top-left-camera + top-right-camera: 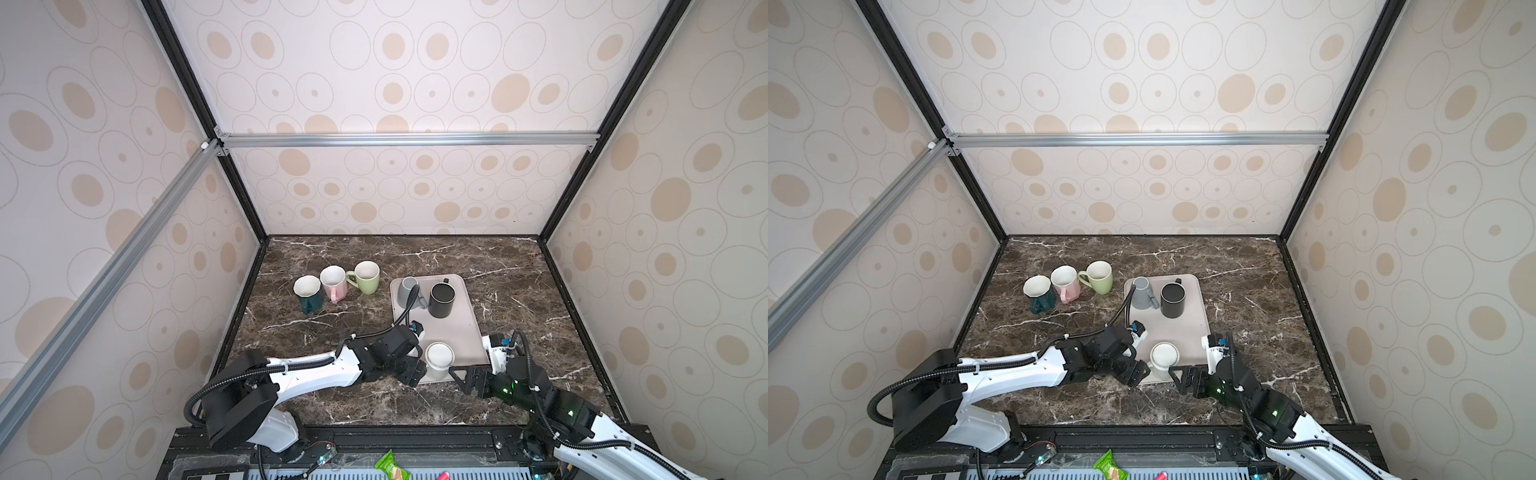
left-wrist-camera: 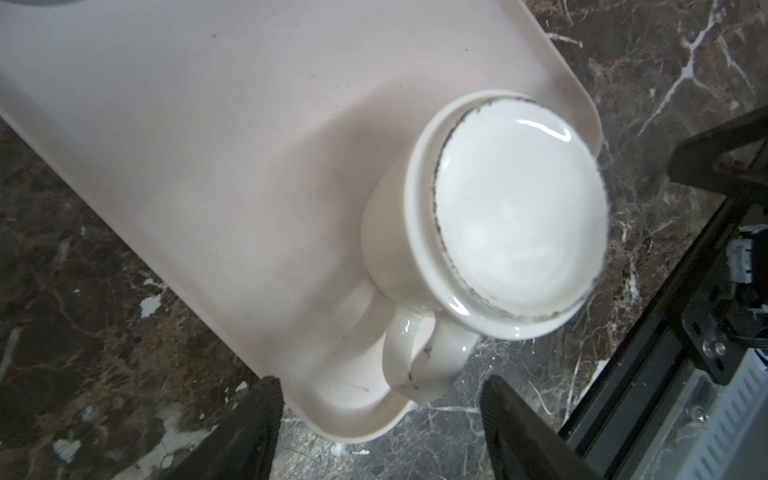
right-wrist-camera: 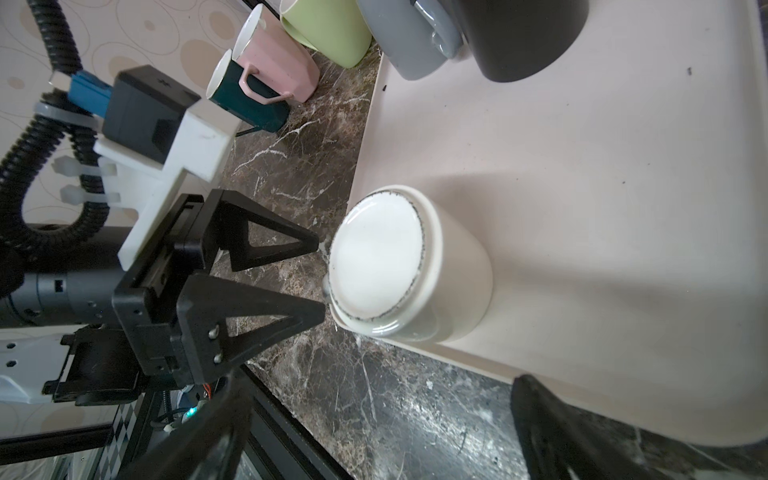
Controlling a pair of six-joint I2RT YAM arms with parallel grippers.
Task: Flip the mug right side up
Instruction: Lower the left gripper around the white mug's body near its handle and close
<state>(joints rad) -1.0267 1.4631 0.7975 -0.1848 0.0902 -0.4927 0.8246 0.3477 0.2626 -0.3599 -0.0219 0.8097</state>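
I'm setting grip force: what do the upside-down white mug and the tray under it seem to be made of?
The white mug looks like glazed ceramic: there are glossy highlights on its base and handle, and a rough, dark-speckled foot ring that seems unglazed. The tray is probably matte plastic: it has a dull, even pinkish-beige surface, a rounded moulded rim and no glare.

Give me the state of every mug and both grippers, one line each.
white mug: upside down on tray, not gripped
grey mug: on tray, looks upside down
black mug: on tray, orientation unclear
teal mug: upright on table
pink mug: upright on table
green mug: upright on table
left gripper: open, at white mug's handle
right gripper: open, empty
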